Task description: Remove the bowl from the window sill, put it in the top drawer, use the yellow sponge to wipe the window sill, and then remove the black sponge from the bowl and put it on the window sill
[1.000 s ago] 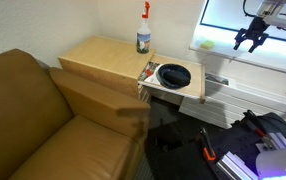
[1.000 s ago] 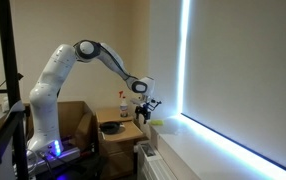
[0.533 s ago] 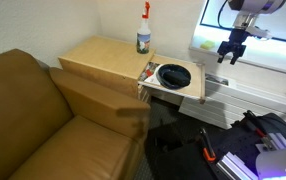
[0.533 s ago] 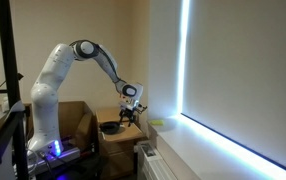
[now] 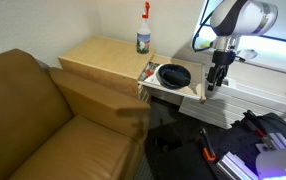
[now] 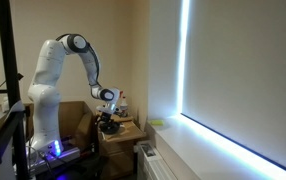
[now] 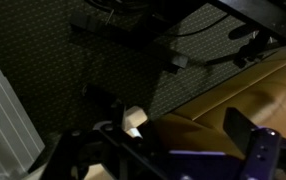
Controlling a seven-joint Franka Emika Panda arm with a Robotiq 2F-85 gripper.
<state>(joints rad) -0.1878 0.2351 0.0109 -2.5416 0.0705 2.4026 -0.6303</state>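
- The pincer points steeply down at the outer end of the pulled-out top drawer, on the side away from the sofa. Its fingertips are about level with the drawer's edge.
- Its jaws stand wide apart and grip nothing. In the wrist view the two dark fingers frame only dark carpet, cables and a strip of brown sofa.
- The bowl, dark blue with a dark rim, sits in the top drawer just beside the pincer on the sofa side and does not touch it.
- The black sponge cannot be told apart from the bowl's dark inside in any view.
- The light wooden cabinet lies beyond the bowl from the pincer. A spray bottle with a red top stands upright on its far edge.
- In an exterior view the pincer hangs low over the cabinet end. The yellow sponge lies well apart from it, on the near end of the window sill.
- The window sill runs away from the pincer beneath the bright window, higher than the fingertips.
- The white arm arches up and over and comes down to the pincer from above.
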